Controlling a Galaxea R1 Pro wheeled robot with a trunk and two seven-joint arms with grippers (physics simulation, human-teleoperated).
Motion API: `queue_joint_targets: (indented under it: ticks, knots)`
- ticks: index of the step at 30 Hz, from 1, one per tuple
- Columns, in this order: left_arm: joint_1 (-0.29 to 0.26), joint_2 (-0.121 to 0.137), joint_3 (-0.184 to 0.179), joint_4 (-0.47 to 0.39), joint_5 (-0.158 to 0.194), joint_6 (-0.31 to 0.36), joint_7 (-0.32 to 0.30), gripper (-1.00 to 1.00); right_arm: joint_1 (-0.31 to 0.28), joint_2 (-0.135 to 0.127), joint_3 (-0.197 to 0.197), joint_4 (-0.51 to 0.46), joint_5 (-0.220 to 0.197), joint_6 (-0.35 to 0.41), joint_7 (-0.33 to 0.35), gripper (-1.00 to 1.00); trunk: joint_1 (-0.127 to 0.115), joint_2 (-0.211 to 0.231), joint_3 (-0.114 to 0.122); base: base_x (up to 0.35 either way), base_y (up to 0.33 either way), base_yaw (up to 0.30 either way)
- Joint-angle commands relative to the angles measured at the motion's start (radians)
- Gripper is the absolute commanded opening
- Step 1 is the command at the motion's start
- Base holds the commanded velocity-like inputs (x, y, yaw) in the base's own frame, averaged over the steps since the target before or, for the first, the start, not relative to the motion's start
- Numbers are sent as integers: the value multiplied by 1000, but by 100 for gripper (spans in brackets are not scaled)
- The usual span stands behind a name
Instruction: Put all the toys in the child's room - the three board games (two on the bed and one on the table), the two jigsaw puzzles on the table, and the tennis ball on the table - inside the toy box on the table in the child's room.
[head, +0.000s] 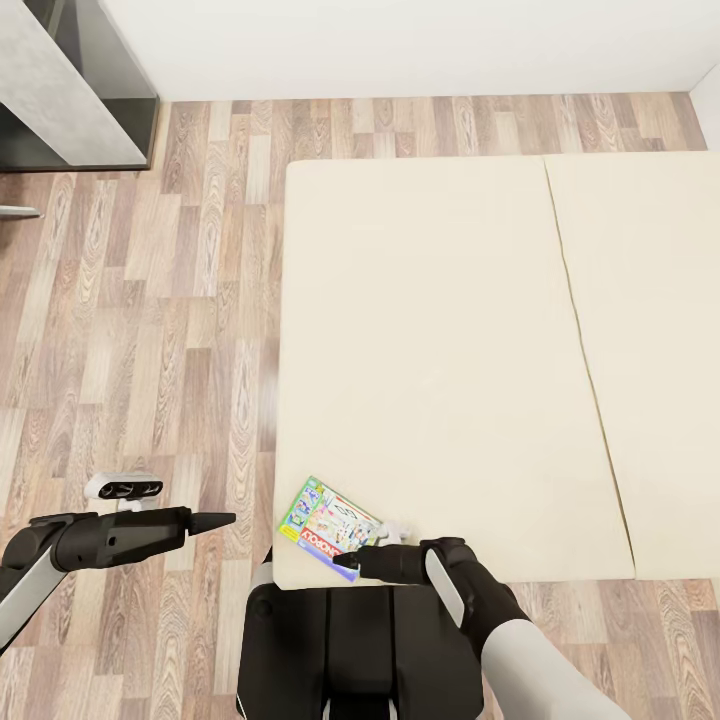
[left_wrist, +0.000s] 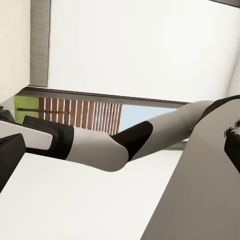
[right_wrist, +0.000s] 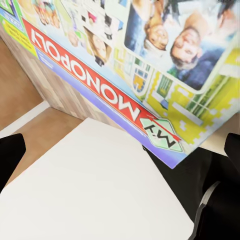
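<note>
A wood-plank floor (head: 150, 330) of mixed brown and grey boards stretches to a plain white wall (head: 400, 45). A dark recess (head: 105, 90) beside a grey panel (head: 45, 85) stands in the far corner.

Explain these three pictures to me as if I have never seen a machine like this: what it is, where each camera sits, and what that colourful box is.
This is a simulated wheeled robot with two arms, driven remotely by a person. The big picture looks down from its head. It shows a cream bed on a wood-plank floor. The left tool hangs over the floor beside the bed, holding nothing that I can see. The right tool reaches to a Monopoly board game lying flat on the near corner of the bed.

The other two pictures come from cameras near each tool. The right wrist view looks closely at the game's printed lid, with dark fingers at both edges of the picture. Whether the tool grips the box yet is unclear. The left wrist view looks sideways at the robot's other arm.
</note>
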Motion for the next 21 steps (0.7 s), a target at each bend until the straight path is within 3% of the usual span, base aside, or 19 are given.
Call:
queue_joint_targets:
  ticks: [1,21]
  knots:
    - [-1,1,-3,0,5,11,-2,100,0,-1,2,-1,-10,8,-4,100,1,-2,-1,0,0,0]
    - [-1,1,-2,1,5,11,-2,100,-3,-16,-8,-9,-14,13,-12,100,1,-2,-1,0,0,0]
